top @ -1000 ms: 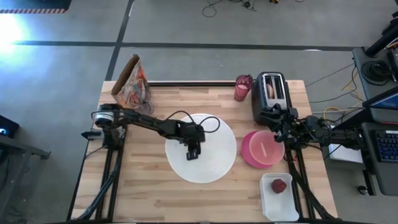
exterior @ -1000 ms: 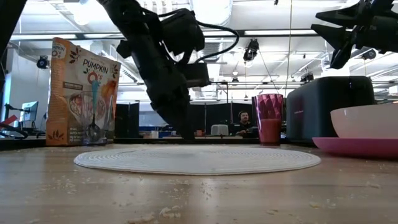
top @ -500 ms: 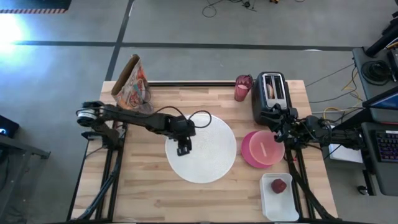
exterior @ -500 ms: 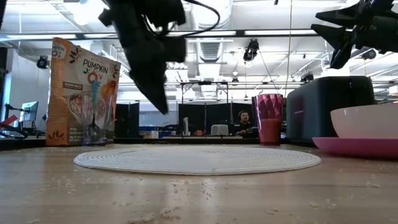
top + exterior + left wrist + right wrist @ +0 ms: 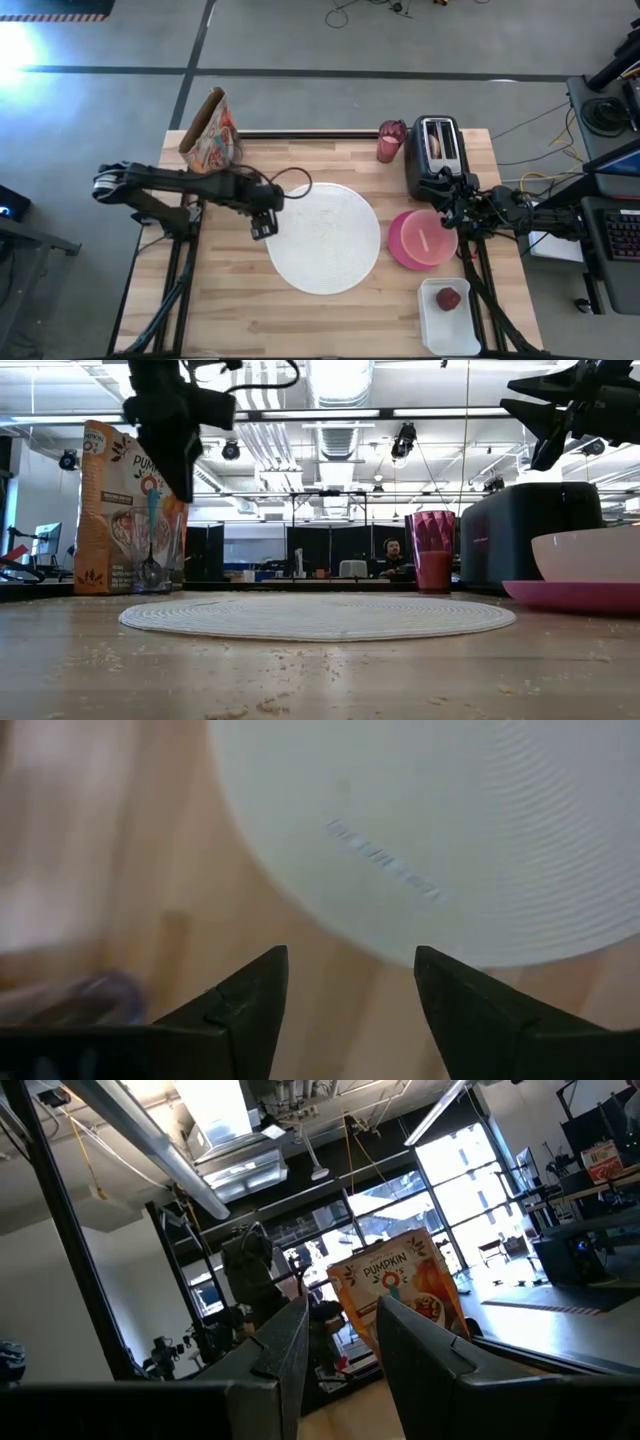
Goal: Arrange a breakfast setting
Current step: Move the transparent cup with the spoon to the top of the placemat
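The big round white placemat point(image 5: 330, 240) lies flat mid-table. My left gripper point(image 5: 262, 228) hangs open and empty above the placemat's left edge point(image 5: 330, 910), clear of the table in the low view point(image 5: 182, 485). The peach bowl point(image 5: 425, 238) stands on the magenta plate point(image 5: 398, 255) right of the placemat. My right gripper point(image 5: 446, 207) waits above the plate's far right rim, fingers point(image 5: 285, 1340) a little apart and empty. The pink cup point(image 5: 390, 140) stands at the far edge. The red fruit point(image 5: 449, 298) lies in a white tray. The teal-handled spoon point(image 5: 152, 525) stands in a glass. Something brown point(image 5: 436, 143) shows in the toaster's slot.
The black toaster point(image 5: 437, 155) stands at the far right, just behind my right gripper. The colourful bag point(image 5: 210, 135) stands at the far left corner with the glass before it. The white tray point(image 5: 450, 320) sits at the near right. Crumbs lie along the near table.
My left gripper has gone from over the placemat's middle toward the table's left edge and risen, opening from nearly shut to half open. It now hangs over the placemat's left edge. The placemat has stayed where it was.
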You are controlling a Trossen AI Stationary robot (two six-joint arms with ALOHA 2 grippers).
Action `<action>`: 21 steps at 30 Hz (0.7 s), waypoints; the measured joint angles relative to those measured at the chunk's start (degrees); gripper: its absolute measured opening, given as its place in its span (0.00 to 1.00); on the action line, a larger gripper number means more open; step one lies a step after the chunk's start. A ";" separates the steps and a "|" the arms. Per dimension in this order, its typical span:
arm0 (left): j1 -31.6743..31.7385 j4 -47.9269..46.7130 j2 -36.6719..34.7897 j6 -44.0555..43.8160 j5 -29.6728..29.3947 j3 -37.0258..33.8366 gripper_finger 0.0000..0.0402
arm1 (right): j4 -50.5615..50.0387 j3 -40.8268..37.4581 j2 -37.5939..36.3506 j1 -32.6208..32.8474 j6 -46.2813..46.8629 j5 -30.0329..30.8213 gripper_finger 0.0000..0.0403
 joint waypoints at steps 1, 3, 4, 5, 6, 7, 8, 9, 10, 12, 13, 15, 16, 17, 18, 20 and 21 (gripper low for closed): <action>0.37 -1.26 -0.86 -0.07 -1.03 0.00 0.50 | -0.02 0.01 0.00 0.00 0.00 0.00 0.28; 1.57 -3.75 -2.36 -1.42 -2.26 0.02 0.50 | 0.00 0.00 0.00 -0.01 0.00 0.00 0.28; 2.46 -4.59 -2.98 -2.72 -2.60 0.02 0.50 | 0.00 -0.01 0.00 -0.01 0.00 0.00 0.28; 3.57 -4.90 -3.53 -4.02 -2.62 0.02 0.50 | 0.00 0.01 0.00 -0.02 0.00 0.00 0.28; 4.64 -5.02 -4.05 -5.19 -2.62 0.02 0.50 | 0.00 0.01 0.00 0.00 0.00 0.00 0.28; 5.73 -5.22 -4.50 -5.96 -2.62 0.02 0.50 | 0.00 0.01 0.00 -0.02 0.00 0.00 0.28; 6.74 -5.32 -4.96 -6.05 -2.62 0.02 0.50 | 0.00 0.00 0.00 -0.02 0.00 0.00 0.28; 7.61 -5.31 -5.35 -6.00 -2.60 0.02 0.50 | 0.00 0.00 0.00 -0.01 0.00 0.00 0.28; 8.46 -5.39 -5.63 -5.73 -2.42 0.02 0.50 | 0.00 0.00 0.00 -0.01 0.00 0.00 0.28; 10.23 -5.97 -6.06 -5.10 -2.06 0.02 0.50 | 0.00 0.01 0.00 0.00 0.00 0.00 0.28; 11.20 -6.34 -6.16 -4.68 -2.02 0.02 0.50 | 0.00 -0.01 0.00 -0.02 0.00 0.00 0.28; 13.26 -6.90 -6.24 -3.47 -2.00 0.02 0.50 | 0.00 -0.01 0.00 0.00 0.00 0.00 0.28; 14.33 -7.17 -6.24 -2.90 -2.00 0.02 0.50 | 0.00 0.01 0.00 -0.02 0.00 0.00 0.28; 15.34 -7.33 -6.24 -2.37 -2.00 0.02 0.50 | 0.00 0.01 0.00 0.00 0.00 0.00 0.28; 16.28 -7.29 -6.24 -1.72 -2.00 0.02 0.50 | 0.00 0.01 0.00 0.00 0.00 0.00 0.28; 17.97 -7.29 -6.23 -0.29 -1.98 0.02 0.50 | 0.00 -0.01 0.00 -0.01 0.00 0.00 0.28; 18.75 -7.28 -6.19 0.33 -1.98 0.02 0.50 | 0.00 0.00 0.00 0.00 0.00 0.00 0.28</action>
